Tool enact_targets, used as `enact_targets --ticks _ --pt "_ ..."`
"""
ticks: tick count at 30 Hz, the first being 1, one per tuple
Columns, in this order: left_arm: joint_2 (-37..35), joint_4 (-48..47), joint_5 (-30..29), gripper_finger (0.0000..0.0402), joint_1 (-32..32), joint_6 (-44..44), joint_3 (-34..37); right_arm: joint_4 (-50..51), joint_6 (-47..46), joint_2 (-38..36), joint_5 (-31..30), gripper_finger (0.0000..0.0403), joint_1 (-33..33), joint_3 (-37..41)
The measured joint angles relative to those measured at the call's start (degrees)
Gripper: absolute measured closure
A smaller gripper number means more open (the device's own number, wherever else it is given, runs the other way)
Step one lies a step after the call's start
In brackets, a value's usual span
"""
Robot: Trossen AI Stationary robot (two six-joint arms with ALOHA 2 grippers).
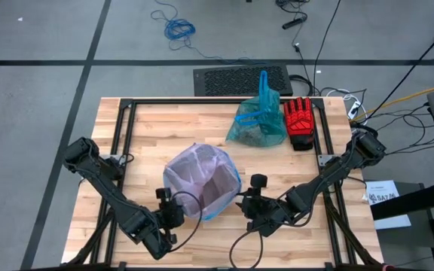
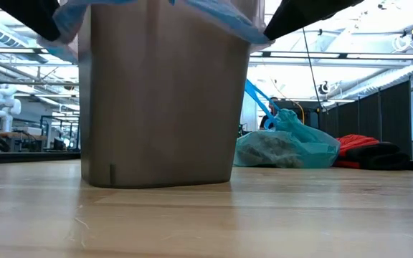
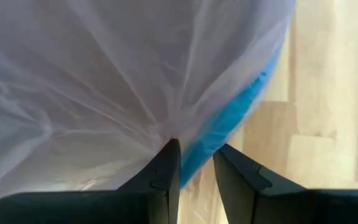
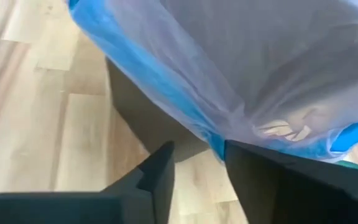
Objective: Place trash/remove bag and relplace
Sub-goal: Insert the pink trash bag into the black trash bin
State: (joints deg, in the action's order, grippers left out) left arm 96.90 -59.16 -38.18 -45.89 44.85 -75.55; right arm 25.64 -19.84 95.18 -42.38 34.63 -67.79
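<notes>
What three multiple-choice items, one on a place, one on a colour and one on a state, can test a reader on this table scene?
1. The teal-green bag lies
A. beside the red glove
B. inside the bin
C. on the floor

2. The edge of the pale bag over the bin is
A. yellow
B. blue
C. black

3. The left gripper is
A. open
B. clamped shut on the glove
C. out of view

Answers: 1 A, the high view shows them side by side. 2 B, both wrist views show a blue band. 3 A, a gap shows between its fingers.

bin (image 2: 156, 100) top: cut off | teal bag (image 1: 256, 126) contents: unclear
</notes>
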Motion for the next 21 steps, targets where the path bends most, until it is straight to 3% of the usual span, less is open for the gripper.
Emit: enact_targets --ticks 10,14,21 --pt "-0.09 -3.21 7.38 0.0308 -1.96 -0.36 -3.71 0.36 1.23 -2.44 8.47 0.0214 0.41 -0.15" --pt "-0.11 -5.4 11.4 0.0309 -3.13 -0.16 -4.73 0.86 3.22 -3.3 6.86 0.0225 1.55 -0.17" --pt "-0.11 -5.82 11.61 0.0309 -3.99 1.38 -6.3 0.47 4.37 -4.94 4.78 0.0275 2.53 -0.19"
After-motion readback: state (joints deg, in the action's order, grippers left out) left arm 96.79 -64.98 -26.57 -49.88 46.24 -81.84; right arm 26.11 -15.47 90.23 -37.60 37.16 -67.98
